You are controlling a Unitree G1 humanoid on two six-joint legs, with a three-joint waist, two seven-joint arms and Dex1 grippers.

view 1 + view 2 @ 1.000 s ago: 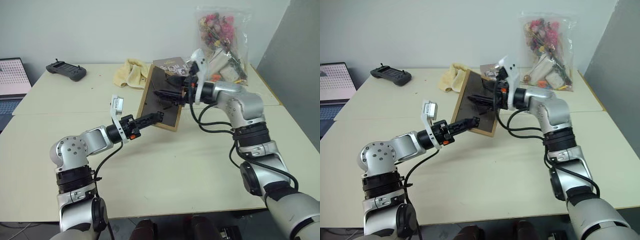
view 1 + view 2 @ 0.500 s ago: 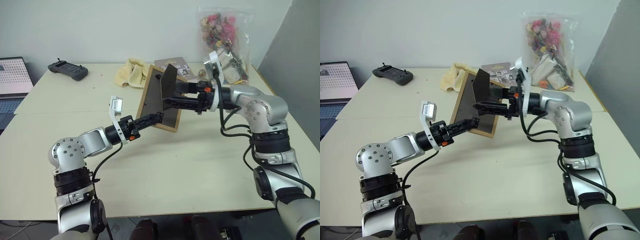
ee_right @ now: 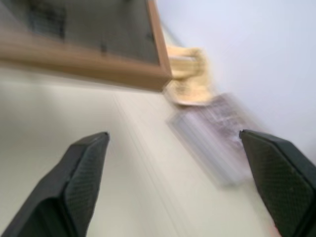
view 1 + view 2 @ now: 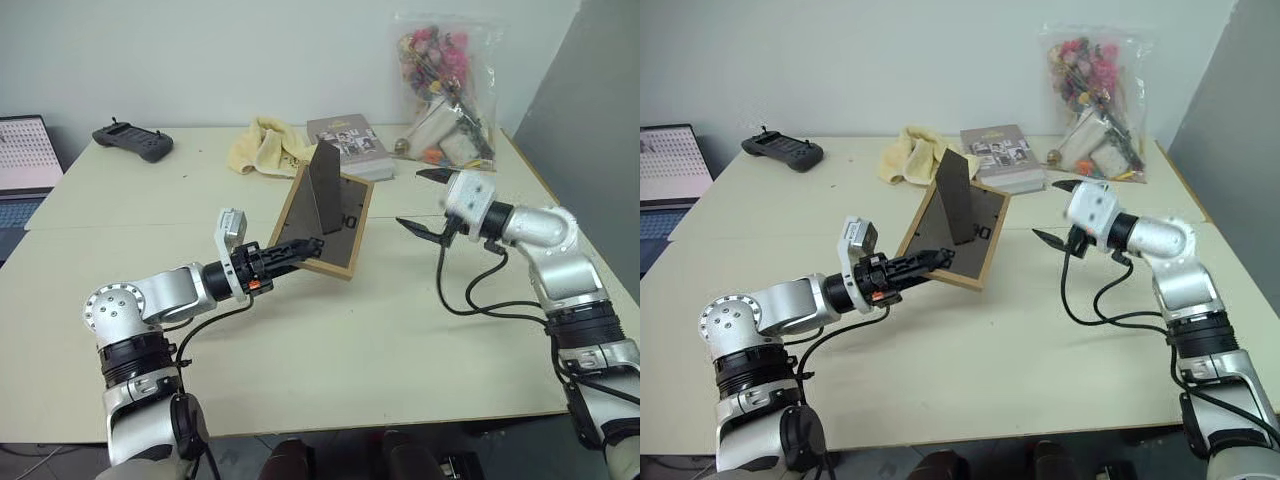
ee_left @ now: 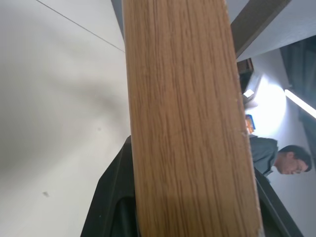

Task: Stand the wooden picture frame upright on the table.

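A lab or office: pale tabletop (image 4: 400, 330), laptop (image 4: 22, 170), handheld controller (image 4: 132, 140), bare white wall (image 4: 200, 50).

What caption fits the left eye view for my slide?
Left end effector holds the wooden picture frame tilted, stand unfolded, while the open right end effector hangs beside it.

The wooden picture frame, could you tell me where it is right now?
In the left eye view, the wooden picture frame is mid-table, tilted, gripped by the left gripper, in front of the grey book.
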